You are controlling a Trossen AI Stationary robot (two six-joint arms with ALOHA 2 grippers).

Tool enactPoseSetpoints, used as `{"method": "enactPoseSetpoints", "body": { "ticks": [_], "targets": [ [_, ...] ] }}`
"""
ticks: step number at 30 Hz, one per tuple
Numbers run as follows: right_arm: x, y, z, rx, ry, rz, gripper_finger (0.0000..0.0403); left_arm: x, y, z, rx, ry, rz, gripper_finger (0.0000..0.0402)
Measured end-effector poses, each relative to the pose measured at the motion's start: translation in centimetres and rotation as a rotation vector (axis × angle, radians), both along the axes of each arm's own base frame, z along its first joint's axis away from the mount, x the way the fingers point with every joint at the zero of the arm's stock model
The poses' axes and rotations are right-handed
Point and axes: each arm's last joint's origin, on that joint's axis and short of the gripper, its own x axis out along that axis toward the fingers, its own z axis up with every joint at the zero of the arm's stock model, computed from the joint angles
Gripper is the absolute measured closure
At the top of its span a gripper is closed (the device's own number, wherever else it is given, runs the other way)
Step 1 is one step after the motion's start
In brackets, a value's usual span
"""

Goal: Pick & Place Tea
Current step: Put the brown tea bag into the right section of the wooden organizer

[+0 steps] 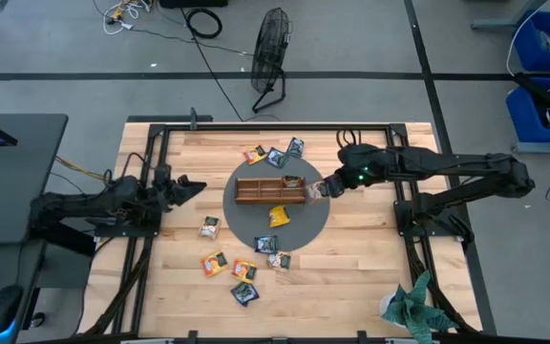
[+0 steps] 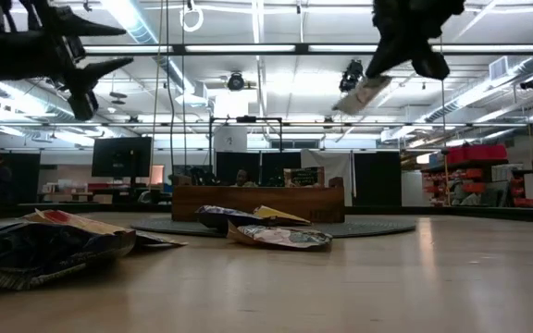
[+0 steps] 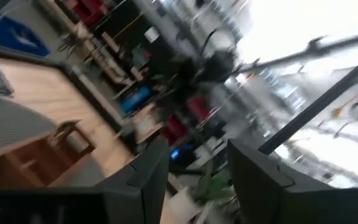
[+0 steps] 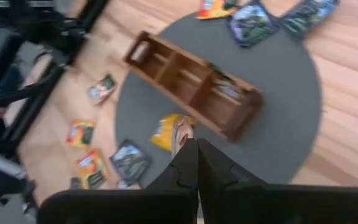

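1. The right gripper (image 1: 319, 189) hangs above the right end of the wooden tray (image 1: 269, 190), jaws closed on a pale sachet (image 2: 363, 93) held clear of the bench (image 1: 370, 258); in the low view open air shows between it and the tray top.
2. The left gripper (image 1: 191, 186) is raised near the bench's left side, well apart from the tray, its jaws parted and holding nothing.
3. The tray lies across a round grey mat (image 1: 306, 225). One compartment near its right end holds a sachet (image 1: 292, 181).
4. A yellow sachet (image 1: 279, 216) and a dark one (image 1: 266, 245) lie on the mat in front of the tray.
5. Behind the tray, an orange sachet (image 1: 255, 154) and two blue-dark ones (image 1: 276, 158) (image 1: 295, 147) sit at the mat's far edge.
6. More tea lies loose on the bare wood toward the near-left: a sachet (image 1: 209, 227) beside the mat, and a cluster (image 1: 231, 272) nearer the front edge.
7. The right half of the bench, in front of the right arm's base, is bare wood.
8. Beyond the bench are a floor fan (image 1: 270, 48), cables and blue bins (image 1: 547, 67); a potted green plant stands at the near-right corner.
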Motion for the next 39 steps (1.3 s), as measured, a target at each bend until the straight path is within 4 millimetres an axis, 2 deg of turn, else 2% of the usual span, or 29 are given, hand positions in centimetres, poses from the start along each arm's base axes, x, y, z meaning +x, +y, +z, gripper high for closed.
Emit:
{"method": "enactPoseSetpoints", "body": {
  "ticks": [9,21,39],
  "targets": [
    [0.3,1.4,2.5,-0.001,-0.085,0.178,0.0403,2.9,0.0,3.0,0.174,0.166,-0.032,0.0227],
    [0.2,2.3,5.1,-0.007,-0.154,0.304,0.0403,9.1,-0.1,5.9,0.305,0.316,-0.184,0.0227],
    [0.2,2.7,5.5,-0.04,-0.164,0.468,0.0403,19.7,-0.3,9.4,0.326,0.348,-0.369,0.0227]
  ]
}}
